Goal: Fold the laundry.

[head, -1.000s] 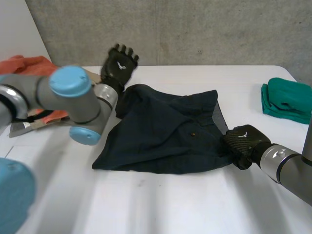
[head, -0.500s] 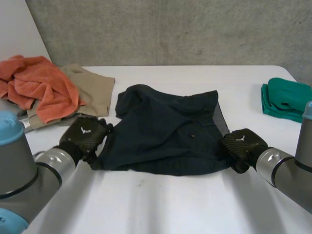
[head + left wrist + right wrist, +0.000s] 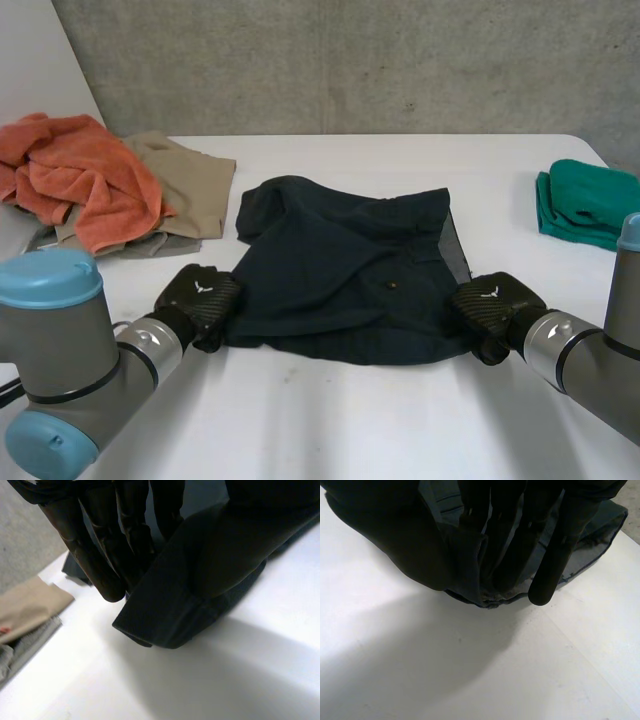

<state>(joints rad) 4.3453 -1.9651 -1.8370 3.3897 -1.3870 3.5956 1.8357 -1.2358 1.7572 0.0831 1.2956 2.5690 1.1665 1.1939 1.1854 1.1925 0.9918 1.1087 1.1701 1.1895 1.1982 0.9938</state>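
Far out to the left of the dark shorts an orange towel lies in a heap. A tan cloth lies between that towel and the shorts. Leave both alone for now. The shorts lie spread out in the middle of the white bench, a bit lumpy along their far edge. Your left hand is at the near left corner of the shorts. In the left wrist view its fingers and thumb pinch that corner, and a folded bit of cloth sticks out past the fingertips. Your right hand is at the near right corner of the shorts, and its fingers and thumb squeeze a bunch of the hem there too. I think the shorts are soft, floppy and not heavy, so they will sag in the middle when you lift them, and they will not break. The cloth looks a little thick, so it should not slip much, but a small pinch could slide off. The corners are good places to hold, because pulling them apart makes the edge straight for a neat fold. Well off to the right of the shorts sits a green cloth, folded up near the bench edge.
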